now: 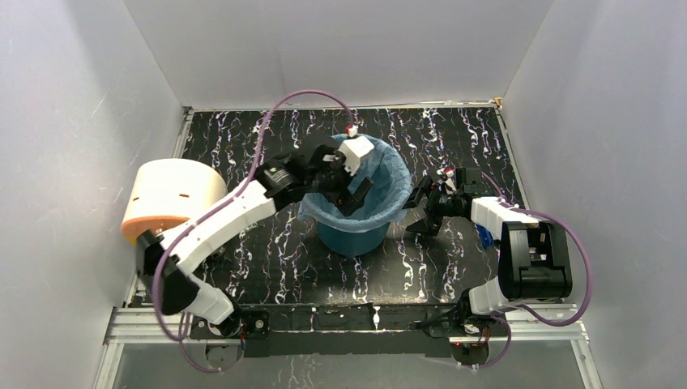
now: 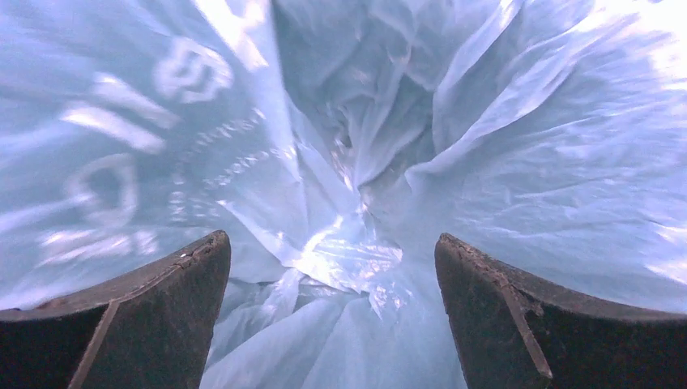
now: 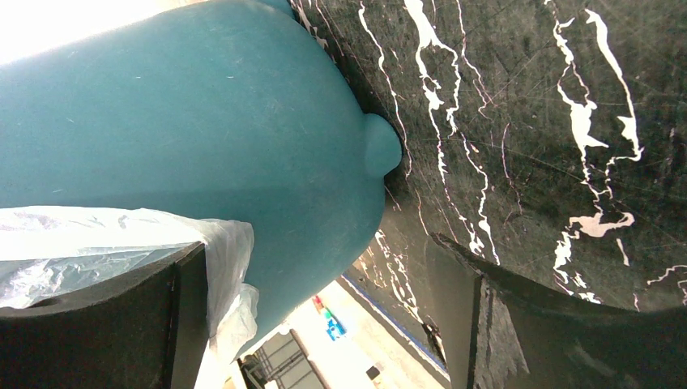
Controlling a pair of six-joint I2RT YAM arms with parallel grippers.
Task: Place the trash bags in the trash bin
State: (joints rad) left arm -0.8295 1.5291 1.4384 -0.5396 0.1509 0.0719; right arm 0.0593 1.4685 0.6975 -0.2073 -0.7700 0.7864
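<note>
The teal trash bin [image 1: 354, 237] stands upright mid-table. The light-blue trash bag [image 1: 390, 180] lines it, with its edge folded over the rim. My left gripper [image 1: 351, 193] reaches down inside the bin. In the left wrist view the crinkled trash bag [image 2: 356, 146] with white lettering fills the frame, and the left gripper [image 2: 330, 241] is open, nothing between its fingers [image 2: 154, 312]. My right gripper [image 1: 416, 212] is open just right of the bin, outside it. The right wrist view shows the trash bin wall [image 3: 202, 121], a bag edge [image 3: 223, 251] and the open right gripper [image 3: 316, 247].
A cream cylinder with an orange end [image 1: 168, 198] sits at the left edge, beside the left arm. White walls close in the dark marbled table [image 1: 454, 138] on three sides. A purple cable [image 1: 308, 96] arcs over the left arm.
</note>
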